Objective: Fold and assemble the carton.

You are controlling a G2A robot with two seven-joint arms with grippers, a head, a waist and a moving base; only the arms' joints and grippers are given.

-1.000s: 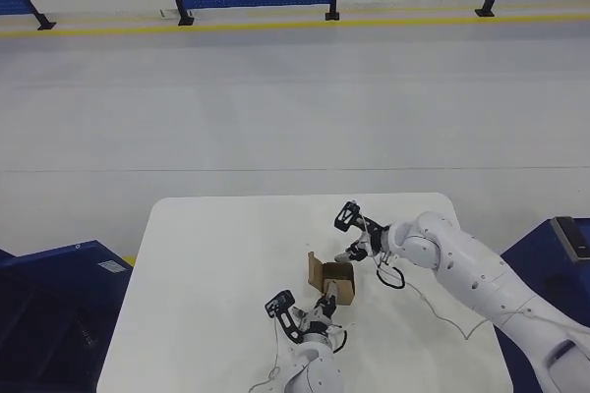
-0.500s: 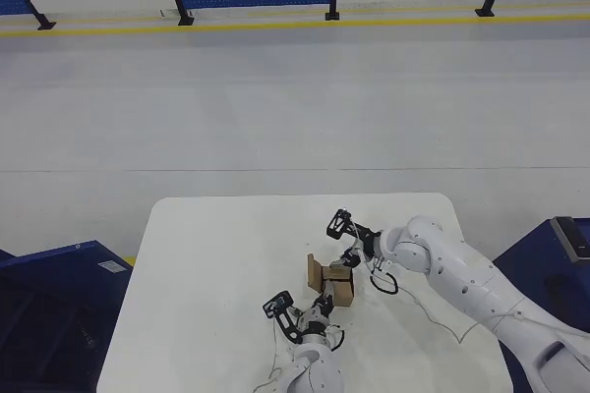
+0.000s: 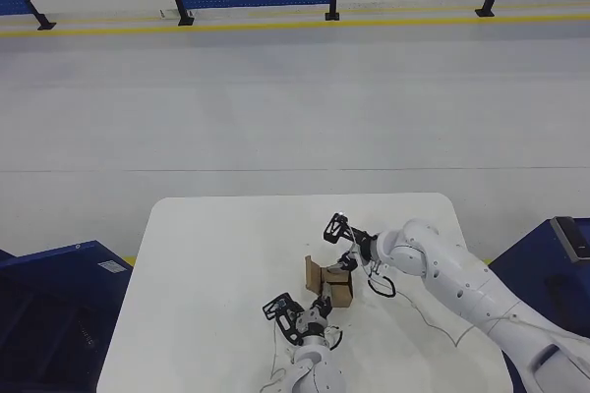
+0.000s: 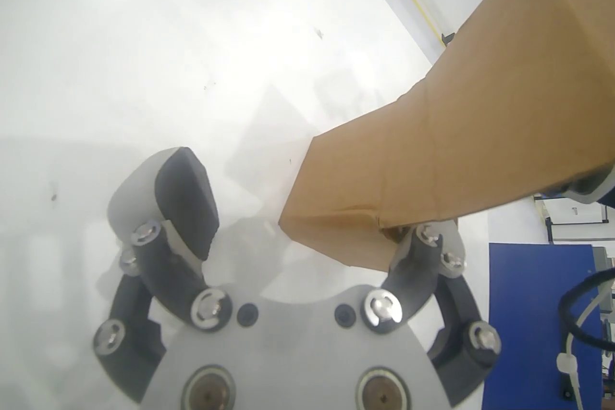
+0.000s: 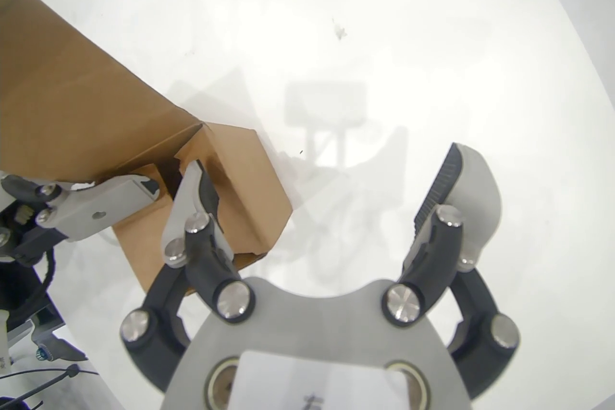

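Currently the brown carton (image 3: 331,285) sits on the white table (image 3: 206,255), lower centre of the top view, with one flap (image 3: 312,267) standing up on its left side. At the carton's upper right in frame, the right gripper (image 3: 342,246) has its fingers spread and clamps nothing. One finger (image 5: 188,195) pokes into the carton's open end, the other is over bare table. Just below the carton, the left gripper (image 3: 297,310) is also released. One finger (image 4: 417,265) reaches over the carton's open top, the other (image 4: 185,191) is clear.
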